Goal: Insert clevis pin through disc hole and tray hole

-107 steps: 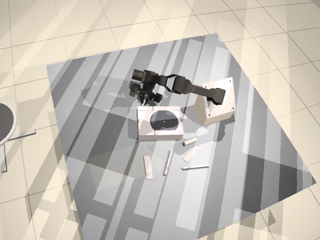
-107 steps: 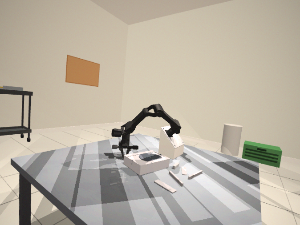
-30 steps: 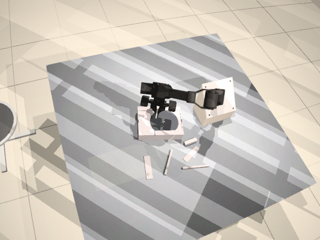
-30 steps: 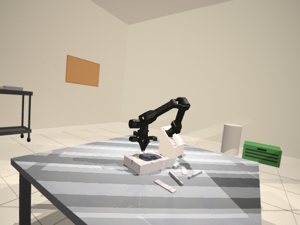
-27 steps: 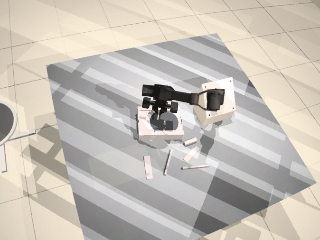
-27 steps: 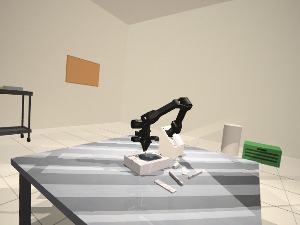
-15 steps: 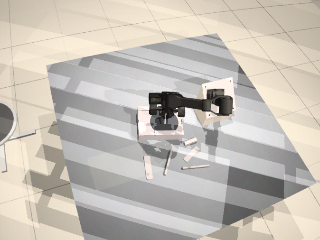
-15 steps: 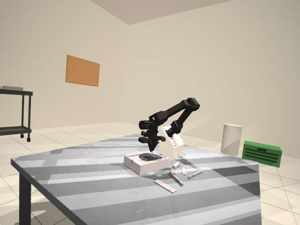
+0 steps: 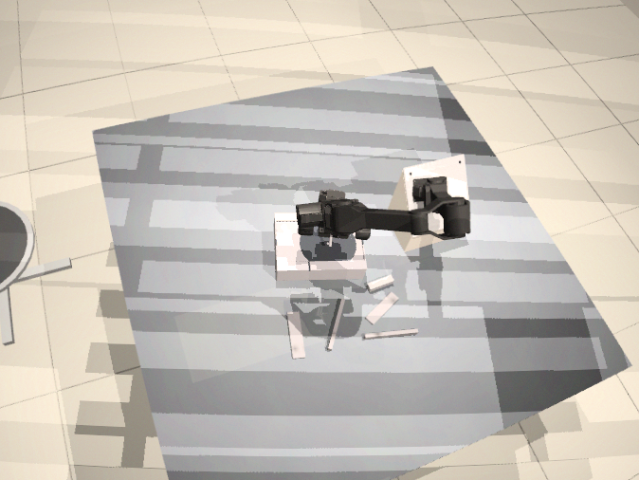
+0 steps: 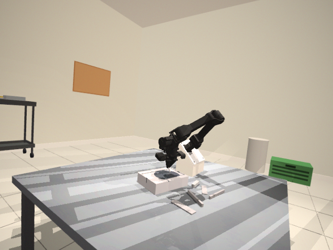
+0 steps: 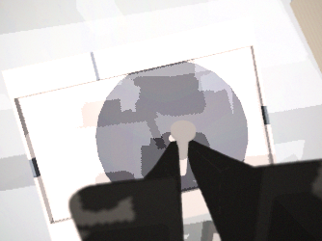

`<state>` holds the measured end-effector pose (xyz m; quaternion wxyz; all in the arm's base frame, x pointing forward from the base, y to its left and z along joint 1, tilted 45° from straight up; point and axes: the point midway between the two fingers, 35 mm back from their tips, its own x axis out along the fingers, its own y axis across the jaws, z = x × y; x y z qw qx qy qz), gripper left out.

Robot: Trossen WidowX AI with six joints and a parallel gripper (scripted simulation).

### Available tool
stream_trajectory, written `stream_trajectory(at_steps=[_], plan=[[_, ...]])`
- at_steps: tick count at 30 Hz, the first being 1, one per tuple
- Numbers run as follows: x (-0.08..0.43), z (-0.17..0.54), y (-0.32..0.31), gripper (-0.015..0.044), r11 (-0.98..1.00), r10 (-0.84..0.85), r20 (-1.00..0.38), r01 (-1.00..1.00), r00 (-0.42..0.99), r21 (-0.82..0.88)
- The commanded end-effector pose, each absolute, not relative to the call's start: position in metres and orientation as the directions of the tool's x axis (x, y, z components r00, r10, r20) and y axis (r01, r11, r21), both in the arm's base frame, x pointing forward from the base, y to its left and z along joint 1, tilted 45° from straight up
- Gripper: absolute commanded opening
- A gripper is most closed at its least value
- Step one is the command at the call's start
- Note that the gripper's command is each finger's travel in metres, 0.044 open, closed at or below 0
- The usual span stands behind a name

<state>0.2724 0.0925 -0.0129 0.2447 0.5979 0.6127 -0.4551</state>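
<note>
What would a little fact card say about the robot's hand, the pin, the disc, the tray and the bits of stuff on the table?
gripper: shut on the clevis pin, above the disc
clevis pin: held, its round head showing above the fingertips
disc: flat inside the tray
tray: on the table
loose strips and blocks: five, beside the tray
pin tip in the hole: cannot tell
let go: not yet

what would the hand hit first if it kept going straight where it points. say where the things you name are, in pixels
Probably the disc (image 9: 340, 252) (image 10: 161, 175) (image 11: 125, 123), met first by the pin (image 9: 330, 240) (image 10: 169, 169) (image 11: 182, 131) the hand (image 10: 168, 166) (image 11: 183, 145) grips. Whether the pin lines up with the hole, or already touches, is unclear.
</note>
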Motion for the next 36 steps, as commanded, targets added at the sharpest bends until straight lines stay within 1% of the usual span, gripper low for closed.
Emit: stream_trajectory(at_steps=[1, 8, 14, 21, 28, 30, 36], plan=[[0.275, -0.008, 0.095, 0.0000, -0.133, 0.425, -0.888, 0.958, -0.177, -0.254], [0.277, -0.006, 0.101, 0.0000, -0.133, 0.242, -0.946, 0.958, -0.217, -0.254], [0.278, -0.005, 0.107, 0.0000, -0.133, 0.079, -0.966, 0.958, -0.245, -0.253], [0.278, -0.005, 0.114, 0.0000, -0.133, -0.117, -0.956, 0.958, -0.269, -0.253], [0.278, -0.006, 0.121, 0.0000, -0.133, -0.295, -0.913, 0.958, -0.282, -0.253], [0.278, -0.007, 0.122, 0.0000, -0.132, -0.326, -0.902, 0.959, -0.282, -0.252], [0.278, -0.010, 0.119, 0.0000, -0.132, -0.331, -0.900, 0.959, -0.283, -0.252]])
